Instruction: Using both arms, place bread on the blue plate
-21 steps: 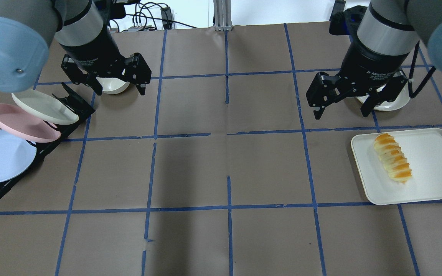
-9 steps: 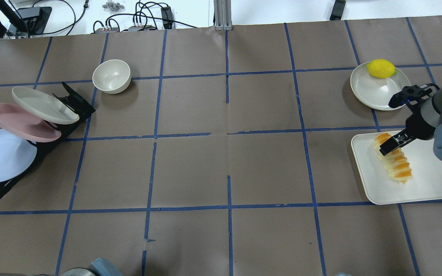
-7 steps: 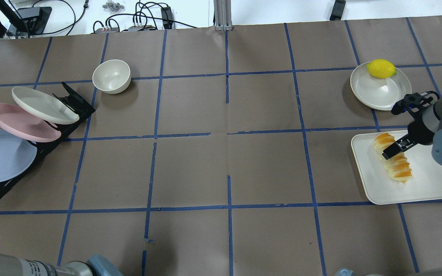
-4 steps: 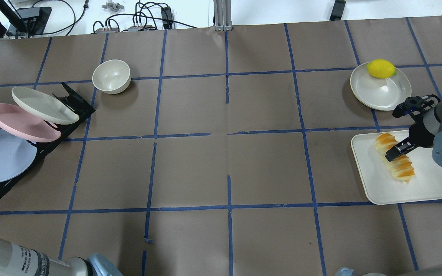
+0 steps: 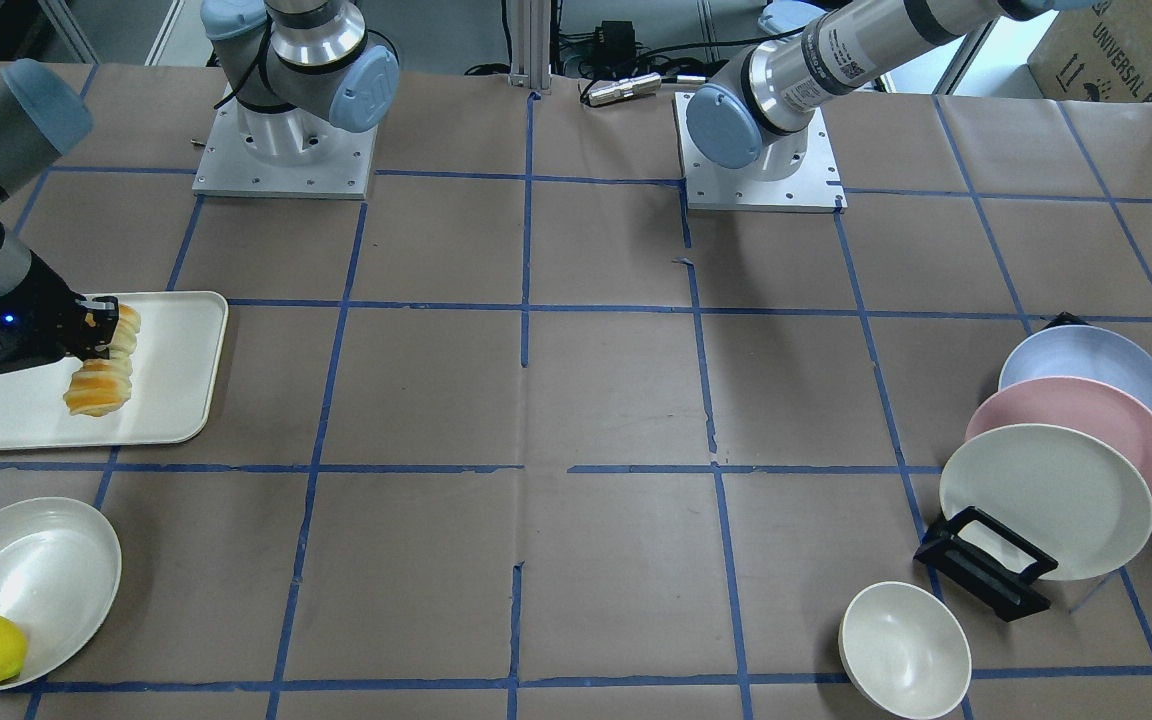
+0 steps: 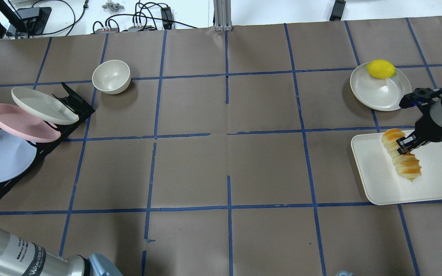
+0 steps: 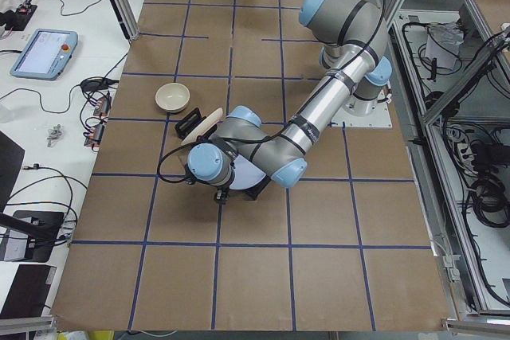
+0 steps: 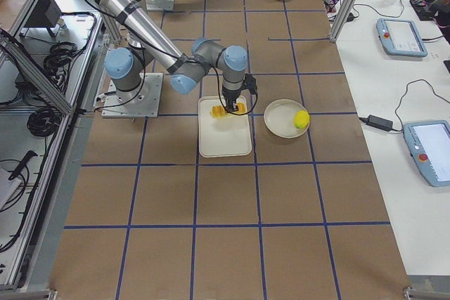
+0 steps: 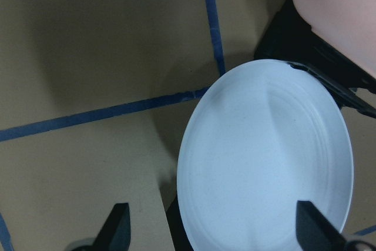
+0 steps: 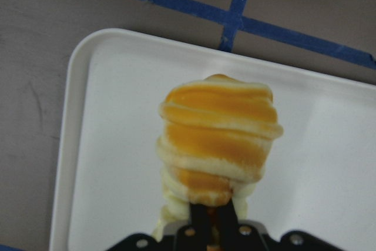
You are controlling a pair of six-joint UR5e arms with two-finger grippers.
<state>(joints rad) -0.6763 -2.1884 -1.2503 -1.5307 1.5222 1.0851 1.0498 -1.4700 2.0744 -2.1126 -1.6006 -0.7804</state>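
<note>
Over the white tray (image 6: 436, 184), our right gripper (image 6: 403, 145) is clamped on the one bread (image 6: 401, 159). Well apart from that tray, our left gripper (image 9: 212, 218), fingers apart, hovers at the blue plate (image 9: 264, 163), one of three plates in a single rack (image 6: 71, 101).

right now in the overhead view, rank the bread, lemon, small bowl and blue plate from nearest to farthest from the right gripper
From the right gripper:
1. bread, clamped in it, over the white tray.
2. lemon, on the cream plate just beyond, same side.
3. small bowl, across the table in the left half.
4. blue plate, at the far left edge.
</note>
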